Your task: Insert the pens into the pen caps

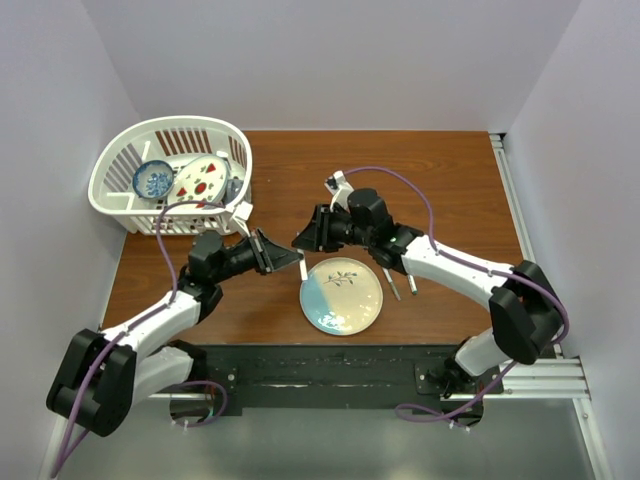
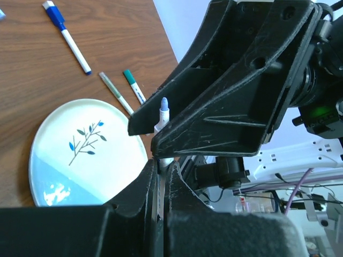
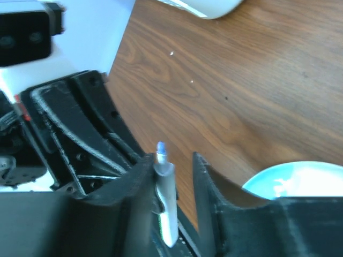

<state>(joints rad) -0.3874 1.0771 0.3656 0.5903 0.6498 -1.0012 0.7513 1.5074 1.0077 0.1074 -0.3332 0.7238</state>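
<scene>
Top external view shows a big brown table. A white basket sits at the far left corner. It has a dish with red spots and a small blue bowl inside. A round plate, white and light blue with a little branch on it, lies near the middle, by the near edge.

The two arms meet in the air, just past the far left rim of the plate. The left gripper reaches in from the left. The right gripper reaches in from the right.

The left gripper is squeezed tight on the white pen, up off the table. The long way of this pen runs from near to far. Its blue tip points to the far side, and no cap is on it.

The right gripper has one finger on each side of the same pen. One finger touches it. The other finger stands a little apart, so this hand is partly wide and is not gripping.

Three more pens lie flat on the table to the right of the plate and past its far side. The grey pen and the green pen lie side by side just beside the rim, running mostly near to far. The blue-capped pen lies farther back, under the right arm.
</scene>
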